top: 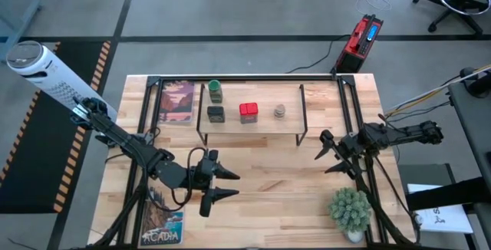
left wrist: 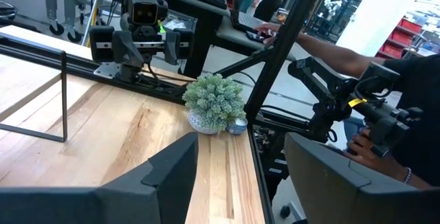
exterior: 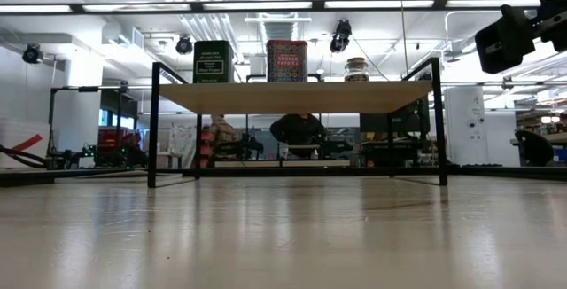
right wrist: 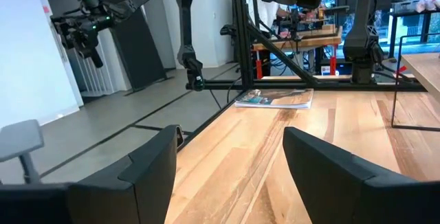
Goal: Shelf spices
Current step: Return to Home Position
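Note:
All the spices that show stand on the shelf (top: 249, 124), a light-wood board on black legs at the table's far middle. They are the green-lidded jar (top: 214, 90), the dark olive tin (top: 215, 113), the red tin (top: 248, 112) and the small grey-brown jar (top: 280, 111). The low view shows the shelf board (exterior: 292, 97) with the olive tin (exterior: 213, 62), red tin (exterior: 286, 61) and small jar (exterior: 356, 69) on top. My left gripper (top: 235, 184) is open, in front of the shelf's left end. My right gripper (top: 322, 154) is open, off the shelf's right end. Neither touches anything.
One picture book (top: 178, 102) lies left of the shelf and another (top: 163, 223) lies at the near left corner. A potted plant (top: 350, 210) stands at the near right corner. A person's hand (left wrist: 371, 148) shows beyond the table's right edge.

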